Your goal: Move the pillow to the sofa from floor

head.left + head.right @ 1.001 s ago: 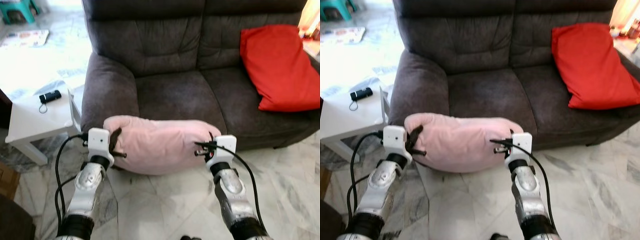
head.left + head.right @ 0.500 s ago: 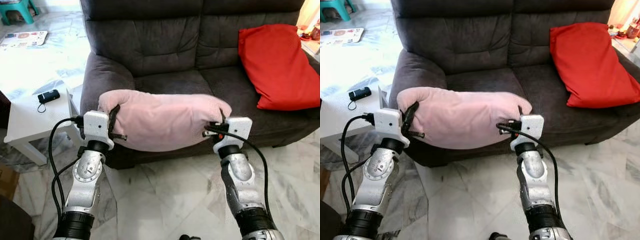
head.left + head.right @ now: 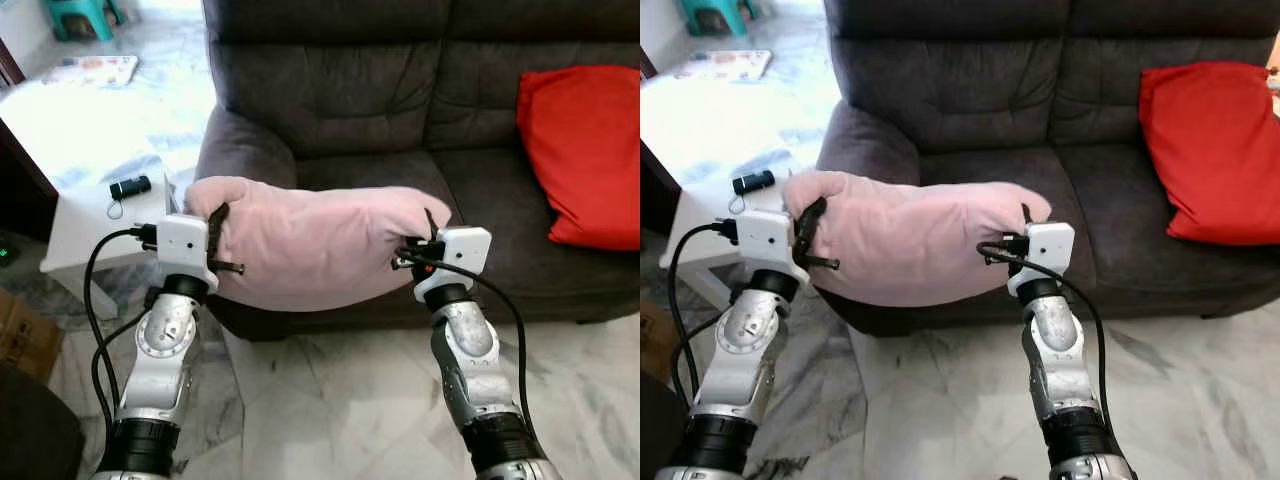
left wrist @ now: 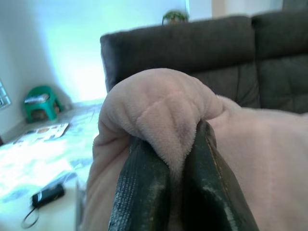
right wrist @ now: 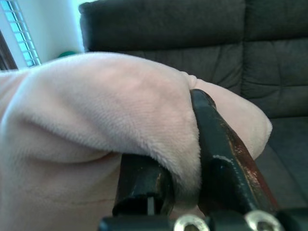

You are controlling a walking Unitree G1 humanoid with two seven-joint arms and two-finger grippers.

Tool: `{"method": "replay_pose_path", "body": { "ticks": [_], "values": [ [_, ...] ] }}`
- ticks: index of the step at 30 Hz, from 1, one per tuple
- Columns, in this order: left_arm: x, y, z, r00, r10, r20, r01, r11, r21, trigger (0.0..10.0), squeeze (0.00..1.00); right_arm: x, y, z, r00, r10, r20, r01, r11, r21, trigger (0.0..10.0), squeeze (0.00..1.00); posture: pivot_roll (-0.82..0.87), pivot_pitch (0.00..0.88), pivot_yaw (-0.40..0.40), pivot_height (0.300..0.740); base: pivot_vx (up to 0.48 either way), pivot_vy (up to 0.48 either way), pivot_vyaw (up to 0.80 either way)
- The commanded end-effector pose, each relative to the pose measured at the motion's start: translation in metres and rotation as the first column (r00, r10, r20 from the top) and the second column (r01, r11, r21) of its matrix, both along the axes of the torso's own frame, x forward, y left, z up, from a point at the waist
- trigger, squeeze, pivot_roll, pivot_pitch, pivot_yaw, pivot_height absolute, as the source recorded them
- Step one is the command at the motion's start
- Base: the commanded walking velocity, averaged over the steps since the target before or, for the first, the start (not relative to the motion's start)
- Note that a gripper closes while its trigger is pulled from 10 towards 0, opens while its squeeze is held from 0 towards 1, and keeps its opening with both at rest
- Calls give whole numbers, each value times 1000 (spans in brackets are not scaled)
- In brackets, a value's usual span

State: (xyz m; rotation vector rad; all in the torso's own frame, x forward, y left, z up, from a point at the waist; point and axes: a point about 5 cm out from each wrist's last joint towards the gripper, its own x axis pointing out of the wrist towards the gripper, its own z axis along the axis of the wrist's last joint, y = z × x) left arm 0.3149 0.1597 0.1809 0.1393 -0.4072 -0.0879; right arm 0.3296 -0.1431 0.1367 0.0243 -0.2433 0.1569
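The left gripper (image 3: pixel 222 243) is clamped on one end of a pink pillow (image 3: pixel 315 243), its two black fingers (image 4: pixel 144 192) pinching a fold of the plush cover between them. The right gripper (image 3: pixel 418 245) is clamped on the opposite end in the same way, with a bulge of fabric squeezed between its fingers (image 5: pixel 219 154). The pillow hangs between the two grippers, off the floor, its long axis running side to side from one gripper to the other. Both arms reach forward at about the same height, so neither is clearly nearer to the goal.

Straight ahead lies a dark grey sofa (image 3: pixel 340 90). The pillow hovers at the front edge of the seat, on the side nearest the sofa's left armrest (image 3: pixel 235 150), and seems level with or slightly above the seat cushion. The open seat lies directly beyond it, so the coming move is probably forward and then down.

The pillow is pale pink, soft and fuzzy, plump in the middle and sagging a little between the grips. A red cushion (image 3: pixel 585 150) leans against the backrest at the far right end of the sofa, well apart from the pink one.
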Motion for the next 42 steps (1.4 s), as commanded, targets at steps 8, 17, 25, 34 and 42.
{"method": "replay_pose_path", "body": {
  "ticks": [8, 17, 25, 34, 42],
  "values": [
    [0, -8, 12, 998, -36, 46, 36, 999, 12, 10000, 0, -2, 10, 27, 990, 63, 123, -61, 998, -13, 10000, 0, 91, 116, 2, 740, 333, 0, 458],
    [2, -9, 12, 998, -47, 42, 47, 999, 11, 10000, 0, 0, 9, 27, 992, 53, 115, -56, 998, 20, 10000, 0, 92, 116, 1, 740, 334, 0, 71],
    [2, -13, 18, 996, -77, 52, 77, 997, 10, 10000, 0, 2, -1, 28, 995, -17, 102, 12, 999, 48, 10000, 0, 93, 116, 3, 740, 336, 0, 0],
    [5, -13, 35, 991, -96, 95, 95, 995, 18, 10000, 0, 3, -2, 40, 987, -43, 153, 31, 997, 77, 10000, 0, 95, 114, 6, 740, 397, 0, 0],
    [5, -12, 48, 986, -97, 134, 95, 995, 24, 10000, 0, 2, 2, 41, 987, -27, 161, 16, 997, 73, 10000, 0, 96, 116, 7, 740, 421, 0, 0]
  ]
}}
